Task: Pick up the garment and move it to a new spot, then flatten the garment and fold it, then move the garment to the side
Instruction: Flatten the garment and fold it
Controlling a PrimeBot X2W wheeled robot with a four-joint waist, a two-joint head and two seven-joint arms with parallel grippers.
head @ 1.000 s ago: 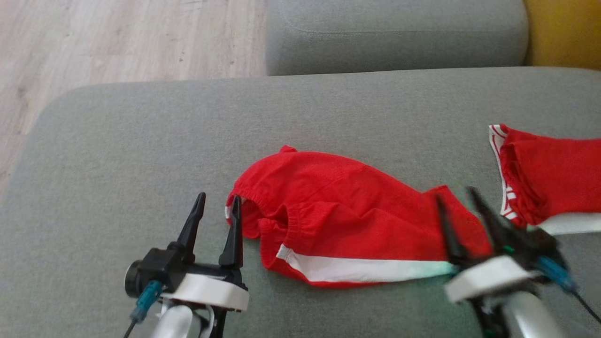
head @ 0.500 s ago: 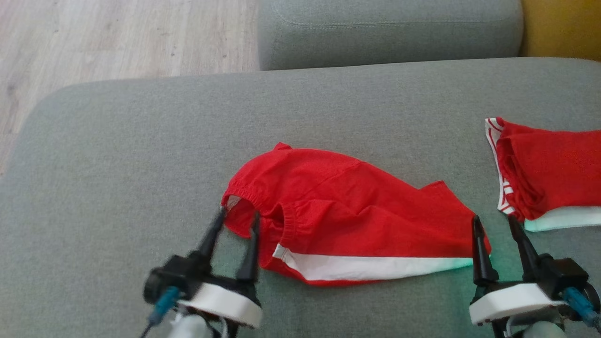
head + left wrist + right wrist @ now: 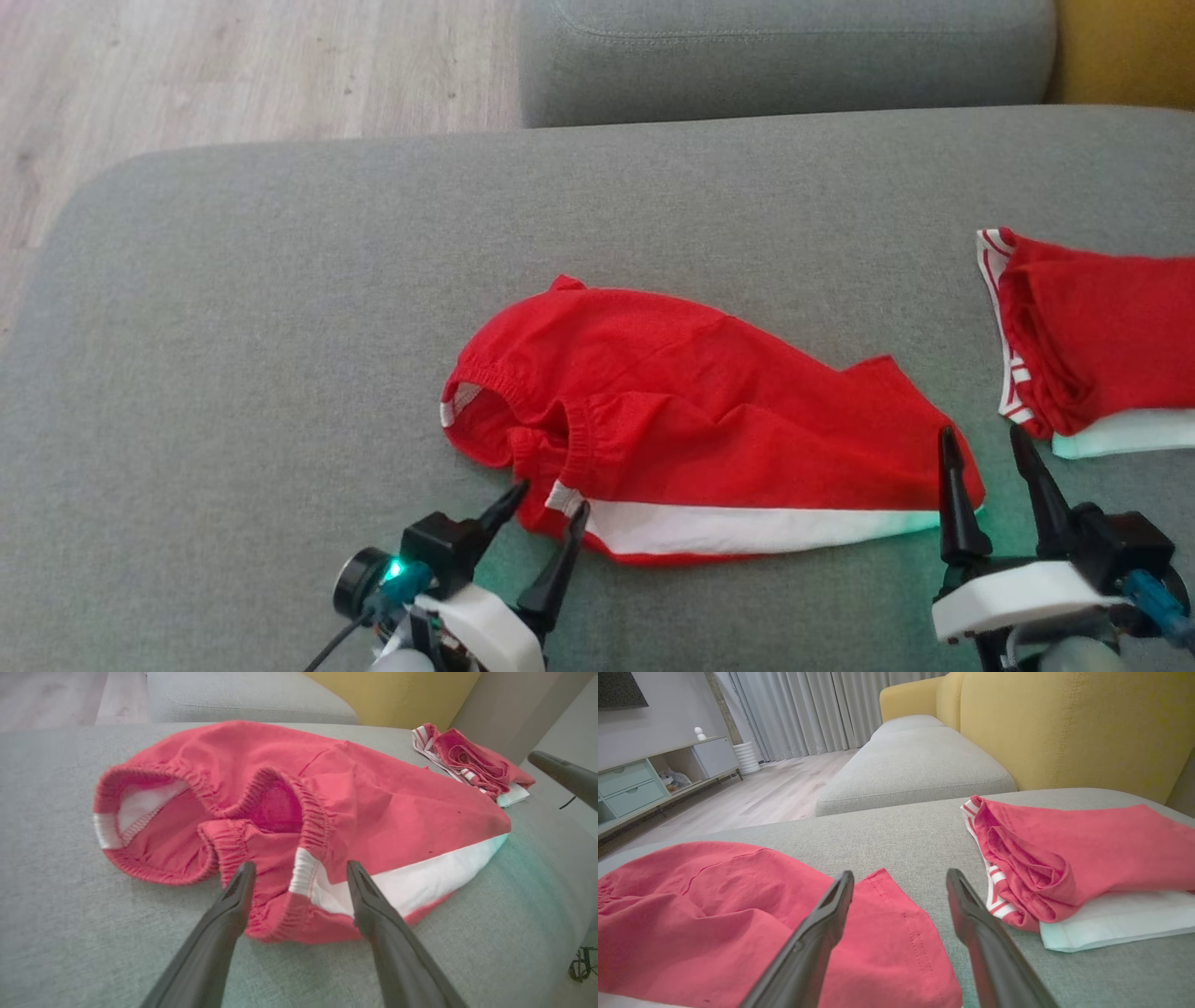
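Red shorts (image 3: pixel 691 420) lie crumpled on the grey seat (image 3: pixel 280 327), roughly at its middle and not flattened. The waistband (image 3: pixel 485 387) faces the robot's left and gapes open, showing a white lining inside; the leg hem points to the robot's right. A white stripe (image 3: pixel 747 527) runs along the near edge. The left gripper (image 3: pixel 553 497) stands with its jaws apart and nothing clasped. In the left wrist view its two fingers straddle the near corner of the waistband, where the stripe meets the elastic, with that fold of cloth between them; whether either finger touches the cloth cannot be told. A green lamp (image 3: pixel 394 567) glows on the gripper body. The right gripper (image 3: pixel 980 431) is likewise spread wide and empty. It sits at the hem corner of the shorts: in the right wrist view one finger overlies the red hem and the other stands over bare seat. A second garment (image 3: pixel 1092 345), red with white striped trim, lies folded on a pale cloth (image 3: pixel 1120 434) at the right end of the seat, apart from the shorts. Beyond the seat are another grey cushion (image 3: pixel 784 56), a yellow backrest (image 3: pixel 1130 47) and a pale wood floor (image 3: pixel 233 65).
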